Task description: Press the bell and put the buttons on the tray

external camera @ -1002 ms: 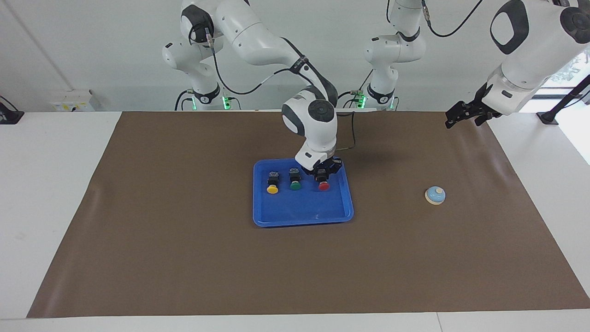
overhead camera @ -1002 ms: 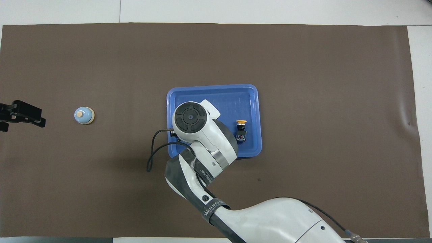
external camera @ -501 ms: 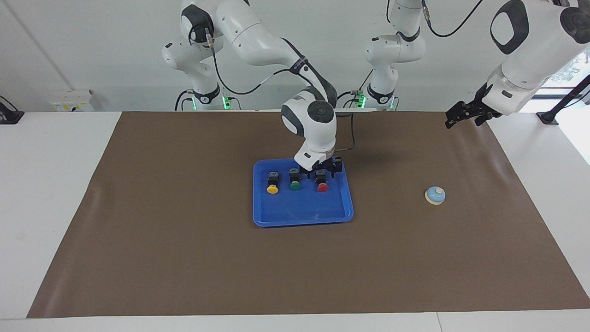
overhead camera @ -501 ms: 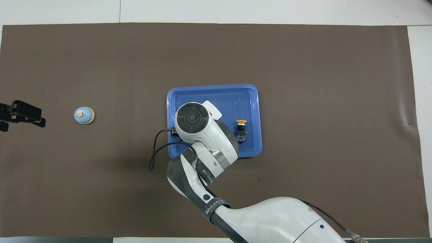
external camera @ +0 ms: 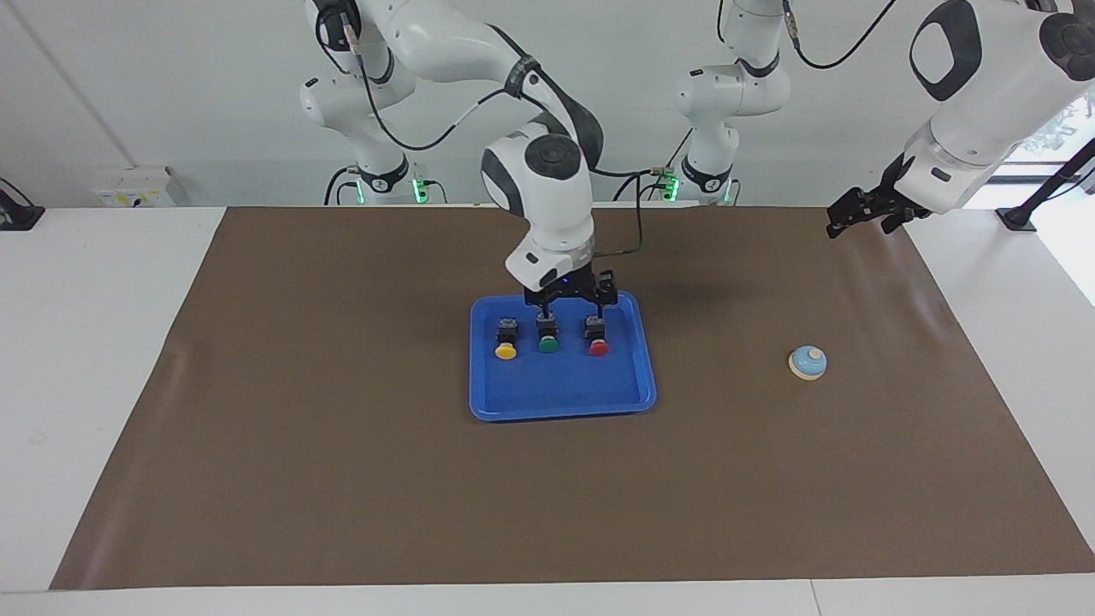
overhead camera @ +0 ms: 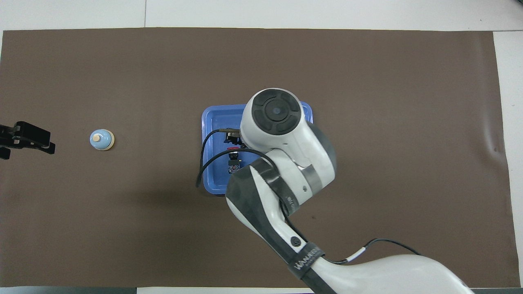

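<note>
A matte brown mat point(external camera: 342, 479) with faint creases covers most of the white counter point(external camera: 94, 342). On it lies the tray point(external camera: 560, 398), a flat rectangle of glossy bright-blue plastic with rounded corners and a low raised rim. Inside the tray, in the half nearer the robots, three push-button switches lie in a row on their sides, each a blocky black body with a smooth round cap turned away from the robots: the yellow button point(external camera: 506, 339) toward the right arm's end, the green button point(external camera: 547, 334) in the middle, the red button point(external camera: 598, 337) toward the left arm's end.

The right gripper point(external camera: 572, 301) hangs over the tray's middle, pointing straight down from a rounded white-and-grey wrist. Its two slim black fingers point(external camera: 602, 296) are spread wide apart and grip nothing; one tip stands high above the green button, the other high above the red button, so the gap between the fingers spans the bare blue strip between those two. The yellow button sits outside the fingers, beside the green one.

The bell point(external camera: 807, 363), a small smooth light-blue dome on a cream rim with a cream knob, stands on the mat well apart from the tray, toward the left arm's end. The left gripper point(external camera: 843, 219) waits in the air over the mat's corner at that end; its dark fingers are wide apart.
</note>
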Tool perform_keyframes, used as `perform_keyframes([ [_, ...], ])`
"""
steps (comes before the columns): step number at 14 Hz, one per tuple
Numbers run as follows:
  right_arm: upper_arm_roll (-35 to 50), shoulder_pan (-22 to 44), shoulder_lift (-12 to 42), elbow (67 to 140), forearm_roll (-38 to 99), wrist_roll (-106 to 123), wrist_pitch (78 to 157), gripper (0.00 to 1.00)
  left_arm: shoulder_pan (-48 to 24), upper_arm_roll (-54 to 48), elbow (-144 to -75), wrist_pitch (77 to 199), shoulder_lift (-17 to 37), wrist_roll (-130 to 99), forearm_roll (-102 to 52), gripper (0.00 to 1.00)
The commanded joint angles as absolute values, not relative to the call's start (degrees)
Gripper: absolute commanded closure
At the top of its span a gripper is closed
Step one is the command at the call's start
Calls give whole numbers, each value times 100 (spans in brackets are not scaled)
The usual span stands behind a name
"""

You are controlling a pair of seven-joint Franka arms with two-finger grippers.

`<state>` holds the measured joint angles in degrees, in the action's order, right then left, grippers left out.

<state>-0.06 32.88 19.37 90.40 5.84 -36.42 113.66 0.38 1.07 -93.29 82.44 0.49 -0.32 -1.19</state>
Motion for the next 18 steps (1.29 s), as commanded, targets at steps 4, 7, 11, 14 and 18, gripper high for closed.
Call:
perform_keyframes([
  [4, 35, 1883, 757, 9237, 537, -1190, 10214, 0, -44, 176, -9369, 8227, -44, -70, -149, 0],
  [7, 44, 1478, 379, 9255, 185, -661, 9801, 0, -44, 193, -9369, 8227, -44, -70, -149, 0],
  [11, 44, 1073, 106, 9255, -157, -176, 9290, 0, -44, 193, -9378, 8227, -44, -70, -149, 0],
  [14, 53, 713, 123, 9220, -150, -158, 9282, 0, -44, 176, -9378, 8227, -44, -70, -149, 0],
  [18, 35, 607, 27, 9403, -158, -167, 9062, 0, -44, 193, -9378, 8227, -44, -70, -149, 0],
])
